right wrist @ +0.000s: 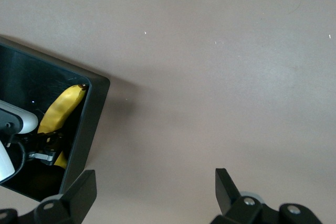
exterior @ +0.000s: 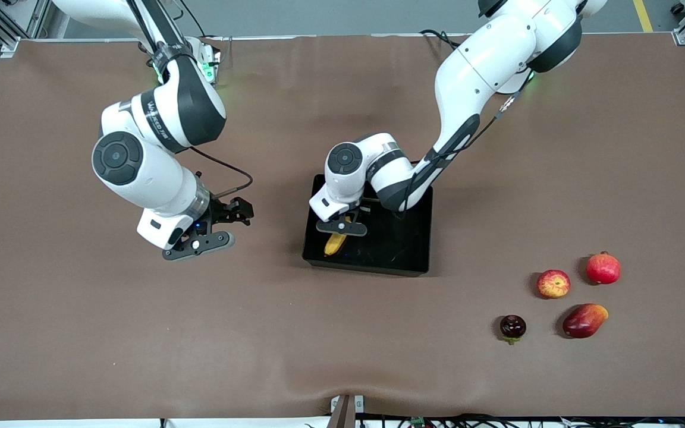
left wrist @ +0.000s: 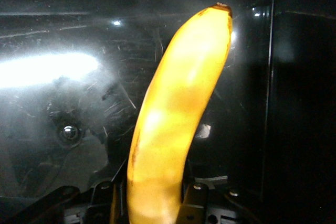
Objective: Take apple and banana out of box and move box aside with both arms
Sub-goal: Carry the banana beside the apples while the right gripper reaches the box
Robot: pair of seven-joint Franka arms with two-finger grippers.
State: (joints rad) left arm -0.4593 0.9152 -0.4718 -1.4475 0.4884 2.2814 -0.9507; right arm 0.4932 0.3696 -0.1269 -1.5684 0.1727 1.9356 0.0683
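The left pincer (exterior: 341,227) is clenched on the long, curved, smooth yellow banana (exterior: 335,244) inside the glossy, scratched black plastic box (exterior: 405,252) mid-tabletop. The right pincer (exterior: 211,233) hangs released over bare brown tabletop (exterior: 110,309) beside the box. The round red-and-yellow apple (exterior: 553,283) sits near the other fruit on the tabletop.

Front cam high; wrist cams low
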